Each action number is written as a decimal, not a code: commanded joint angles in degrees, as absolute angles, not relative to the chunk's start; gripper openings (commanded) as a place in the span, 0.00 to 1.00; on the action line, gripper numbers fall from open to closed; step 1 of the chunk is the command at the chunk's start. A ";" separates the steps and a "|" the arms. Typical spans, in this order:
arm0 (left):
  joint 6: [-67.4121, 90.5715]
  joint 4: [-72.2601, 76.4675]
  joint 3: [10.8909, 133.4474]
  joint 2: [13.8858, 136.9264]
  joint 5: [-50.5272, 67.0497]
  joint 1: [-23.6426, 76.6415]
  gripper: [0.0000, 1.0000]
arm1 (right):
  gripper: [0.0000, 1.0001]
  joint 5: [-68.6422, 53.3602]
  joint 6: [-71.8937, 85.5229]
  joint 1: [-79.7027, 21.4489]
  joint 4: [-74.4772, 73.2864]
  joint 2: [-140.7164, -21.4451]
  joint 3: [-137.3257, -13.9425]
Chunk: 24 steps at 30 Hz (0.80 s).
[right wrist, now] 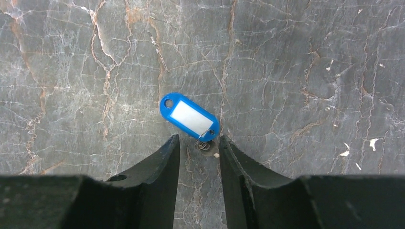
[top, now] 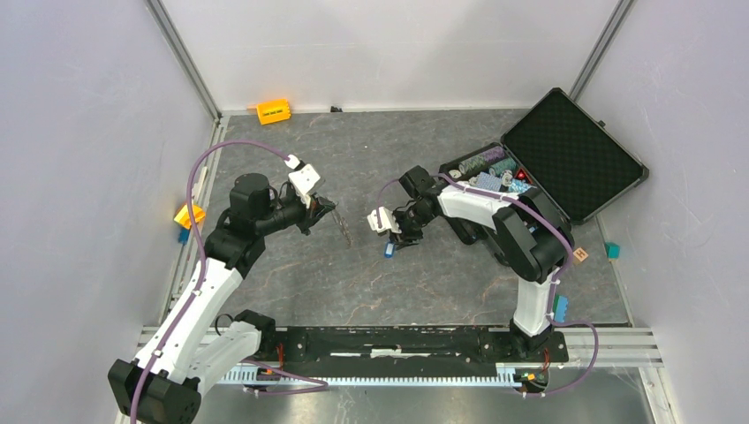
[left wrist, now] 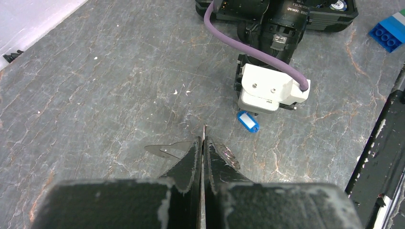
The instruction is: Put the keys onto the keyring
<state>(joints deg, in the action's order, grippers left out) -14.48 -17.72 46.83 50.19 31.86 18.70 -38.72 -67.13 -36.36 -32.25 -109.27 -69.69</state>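
Seemingly a thin, slippery key (left wrist: 204, 130) is pinched in the clenched left gripper (left wrist: 202, 142), while the light, blue-tagged keyring (right wrist: 205, 144), lying within the parted right gripper (right wrist: 199, 140), is best taken by its stiff loop.

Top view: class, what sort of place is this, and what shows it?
Probably a robot test cell in a lab: left arm and right arm bolted at the edge of a table, plain walls on metal framing, an open foam-lined case.

I see my desk (right wrist: 310, 57) grey and stone-patterned with white and rust veins, key tag (right wrist: 189, 117) blue with a white label (right wrist: 192, 119), my right tool (right wrist: 199, 140) black, cable (left wrist: 210, 21) purple, block (top: 273, 111) orange, brick (left wrist: 384, 36) blue.
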 commanded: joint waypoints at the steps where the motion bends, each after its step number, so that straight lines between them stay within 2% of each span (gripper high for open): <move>1: -16.02 -17.14 46.93 49.35 33.39 18.40 0.02 | 0.41 -38.94 -66.12 -36.79 -30.03 -107.23 -69.11; 24: -16.15 -17.14 46.93 49.52 33.54 18.43 0.02 | 0.31 -37.05 -65.13 -36.80 -28.48 -108.41 -68.69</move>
